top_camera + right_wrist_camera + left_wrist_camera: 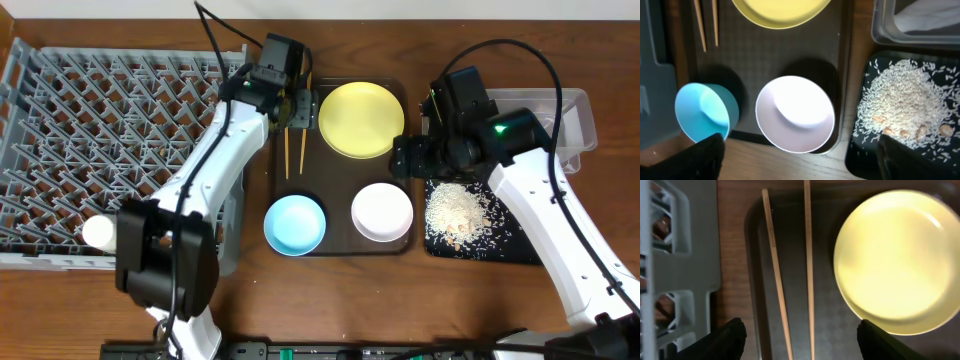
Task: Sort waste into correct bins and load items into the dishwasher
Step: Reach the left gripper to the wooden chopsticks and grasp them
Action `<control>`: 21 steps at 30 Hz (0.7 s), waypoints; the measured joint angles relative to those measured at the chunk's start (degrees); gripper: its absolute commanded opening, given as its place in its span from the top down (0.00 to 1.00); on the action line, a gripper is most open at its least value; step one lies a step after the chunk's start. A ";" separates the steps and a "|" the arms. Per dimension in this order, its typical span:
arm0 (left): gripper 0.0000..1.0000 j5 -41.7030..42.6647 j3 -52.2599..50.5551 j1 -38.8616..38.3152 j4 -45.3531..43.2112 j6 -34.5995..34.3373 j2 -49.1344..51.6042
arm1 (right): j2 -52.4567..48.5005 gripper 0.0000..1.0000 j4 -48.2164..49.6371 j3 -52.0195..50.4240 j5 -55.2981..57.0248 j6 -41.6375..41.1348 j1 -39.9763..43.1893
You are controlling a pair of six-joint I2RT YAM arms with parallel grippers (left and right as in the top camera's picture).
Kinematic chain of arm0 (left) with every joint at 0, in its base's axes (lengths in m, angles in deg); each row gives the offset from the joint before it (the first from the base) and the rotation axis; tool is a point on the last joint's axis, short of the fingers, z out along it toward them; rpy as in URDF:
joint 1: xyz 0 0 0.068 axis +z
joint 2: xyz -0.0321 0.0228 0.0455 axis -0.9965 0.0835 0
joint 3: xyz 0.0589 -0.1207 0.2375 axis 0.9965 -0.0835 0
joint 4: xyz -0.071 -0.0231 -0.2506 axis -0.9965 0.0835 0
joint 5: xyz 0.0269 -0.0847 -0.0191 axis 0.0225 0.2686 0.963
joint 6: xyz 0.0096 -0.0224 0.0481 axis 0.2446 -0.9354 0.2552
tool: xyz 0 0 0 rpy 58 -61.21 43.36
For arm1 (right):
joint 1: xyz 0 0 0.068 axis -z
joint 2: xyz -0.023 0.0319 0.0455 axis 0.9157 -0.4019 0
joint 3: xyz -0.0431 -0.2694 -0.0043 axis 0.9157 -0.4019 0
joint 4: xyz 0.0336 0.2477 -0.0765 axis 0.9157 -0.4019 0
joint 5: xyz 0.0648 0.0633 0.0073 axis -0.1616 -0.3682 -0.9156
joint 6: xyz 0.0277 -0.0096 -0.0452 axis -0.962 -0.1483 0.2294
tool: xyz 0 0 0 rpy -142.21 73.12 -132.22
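While the left gripper (pixel 800 327) hangs spread with both chopsticks (pixel 809 265) lying between its jaws, the right gripper (pixel 800 141) gapes empty near the white bowl (pixel 795 112).

A brown wooden table (pixel 60 310) with fine grain fills the overhead view. Beyond its far edge runs a plain pale strip (pixel 400 8), wall or floor unclear. Light is even and soft.
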 measured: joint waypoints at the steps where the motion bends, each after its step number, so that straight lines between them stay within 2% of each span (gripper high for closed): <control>1: 0.25 -0.02 0.00 0.02 0.24 0.00 0.44 | 0.00 0.01 -0.46 0.00 0.00 0.11 0.00; 18: 0.25 -1.40 0.00 0.17 -0.20 0.00 1.11 | -0.07 0.01 -1.62 0.00 0.04 0.13 0.00; 21: 0.30 -2.89 0.00 0.17 -1.22 -0.07 1.14 | -0.07 0.01 -1.57 0.00 0.02 0.15 0.00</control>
